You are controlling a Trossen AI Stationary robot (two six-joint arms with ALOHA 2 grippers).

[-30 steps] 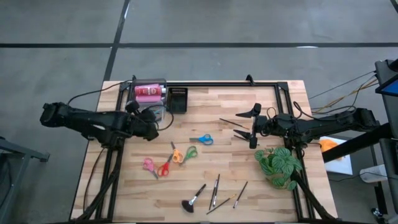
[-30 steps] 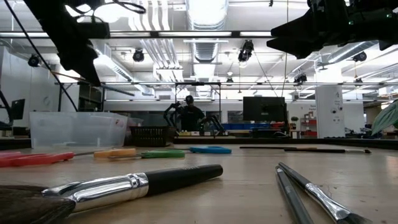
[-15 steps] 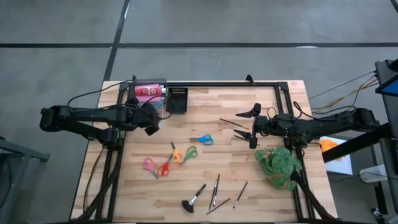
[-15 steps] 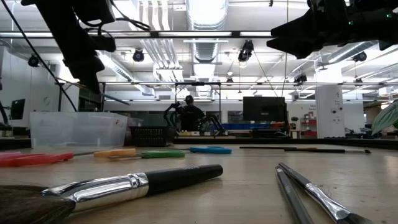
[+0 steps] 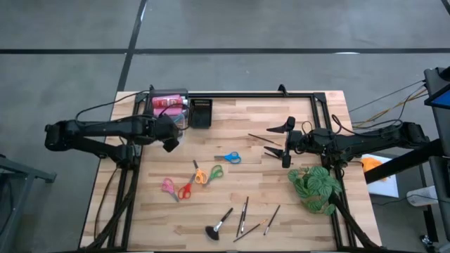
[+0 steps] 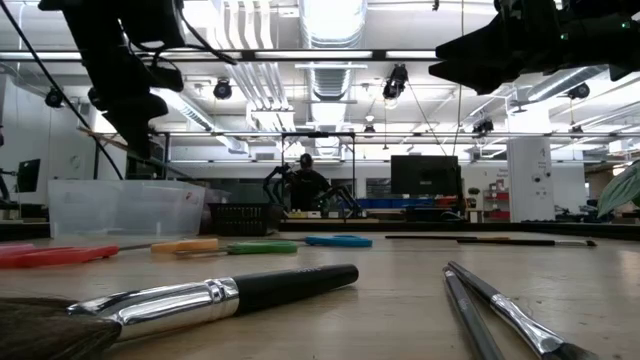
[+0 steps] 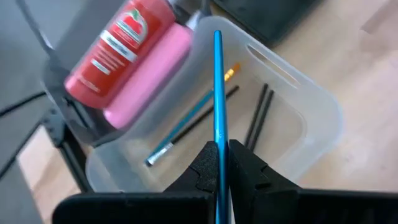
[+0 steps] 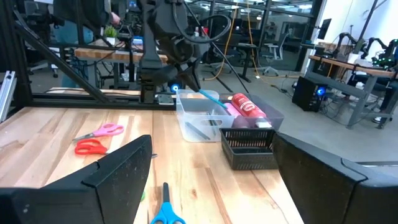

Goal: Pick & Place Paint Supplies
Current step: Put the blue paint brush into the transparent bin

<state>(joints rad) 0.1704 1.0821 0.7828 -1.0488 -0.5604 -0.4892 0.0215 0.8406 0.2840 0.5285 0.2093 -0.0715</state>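
A thin blue brush (image 7: 217, 106) is pinched in the left gripper (image 7: 219, 163), its handle reaching out over the clear tub (image 7: 323, 118) just ahead, so this looks like the drop-off step, calling for a release once it is well over the tub. The left wrist view shows the brushes already in the tub (image 7: 258, 115) beside the pink bottle (image 7: 149, 74); the high view adds the right gripper (image 5: 284, 145), spread wide and empty, well off near the plant (image 5: 315, 186).

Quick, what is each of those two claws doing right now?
Left gripper: closed on a blue-handled brush, above the clear tub.
Right gripper: open, holding nothing, above the table.
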